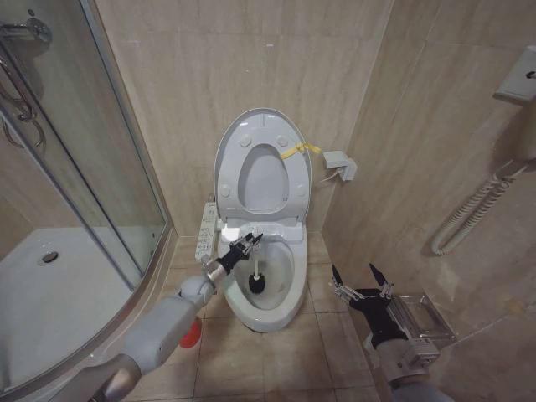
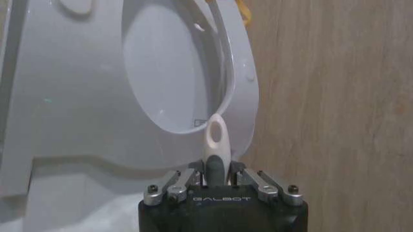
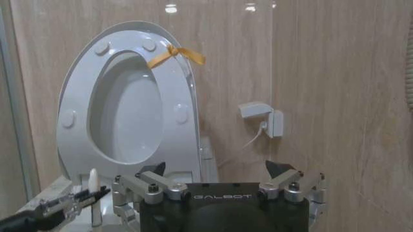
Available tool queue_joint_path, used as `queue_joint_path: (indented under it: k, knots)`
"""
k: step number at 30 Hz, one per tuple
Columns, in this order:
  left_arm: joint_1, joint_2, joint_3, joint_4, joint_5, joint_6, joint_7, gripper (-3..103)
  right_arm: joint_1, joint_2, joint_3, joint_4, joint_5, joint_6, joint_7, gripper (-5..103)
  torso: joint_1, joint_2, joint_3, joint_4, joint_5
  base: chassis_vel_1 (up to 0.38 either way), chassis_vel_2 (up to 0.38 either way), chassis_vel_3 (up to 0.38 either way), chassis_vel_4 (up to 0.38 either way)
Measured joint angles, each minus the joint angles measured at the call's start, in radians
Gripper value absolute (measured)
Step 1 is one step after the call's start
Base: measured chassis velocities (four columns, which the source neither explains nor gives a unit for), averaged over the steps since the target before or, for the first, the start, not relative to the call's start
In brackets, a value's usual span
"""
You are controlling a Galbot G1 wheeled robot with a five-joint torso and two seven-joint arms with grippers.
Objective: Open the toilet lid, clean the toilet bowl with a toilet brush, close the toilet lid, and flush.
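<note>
Toilet brush (image 1: 256,280) in bowl (image 1: 276,310) — beige tiles (walls, floor).

— What do I have around me here?

— On my left a curved glass shower door (image 1: 92,167) closes off a white shower tray (image 1: 59,285) with a round drain (image 1: 48,257). Chrome shower fittings (image 1: 21,63) hang at the far left.

— And on the right?

— A small white box (image 1: 341,164) on the far wall, with a cord running down from it. Nearer, a coiled hose (image 1: 473,209) drops along the right wall below a pale wall plate (image 1: 519,79). A clear plastic holder (image 1: 423,318) sits low on that wall.

— The surfaces?

— Beige wall tiles (image 1: 209,67) all round, and beige floor tiles (image 1: 318,335) beneath me.
</note>
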Motion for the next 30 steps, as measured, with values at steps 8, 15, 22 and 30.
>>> queue_joint_path:
  k: [8,15,22,30]
  knots:
    - [-0.009,-0.058,-0.041,0.138,0.09,-0.077,0.053,25,0.0,0.0,0.0,0.0,0.0,0.0,0.0,100,0.0,0.0,0.0,-0.0001,0.0,0.0,0.0,0.0,0.0]
    - [-0.004,-0.1,-0.085,0.157,0.124,-0.098,0.047,25,0.0,0.0,0.0,0.0,0.0,0.0,0.0,100,0.0,0.0,0.0,0.0001,0.0,0.0,0.0,0.0,0.0]
    - [-0.017,-0.17,-0.131,0.122,0.103,-0.147,0.007,25,0.0,0.0,0.0,0.0,0.0,0.0,0.0,100,0.0,0.0,0.0,-0.0004,0.0001,0.0,0.0,0.0,0.0]
    - [0.0,-0.22,-0.133,0.118,0.091,-0.148,0.0,25,0.0,0.0,0.0,0.0,0.0,0.0,0.0,100,0.0,0.0,0.0,0.0001,0.0,0.0,0.0,0.0,0.0]
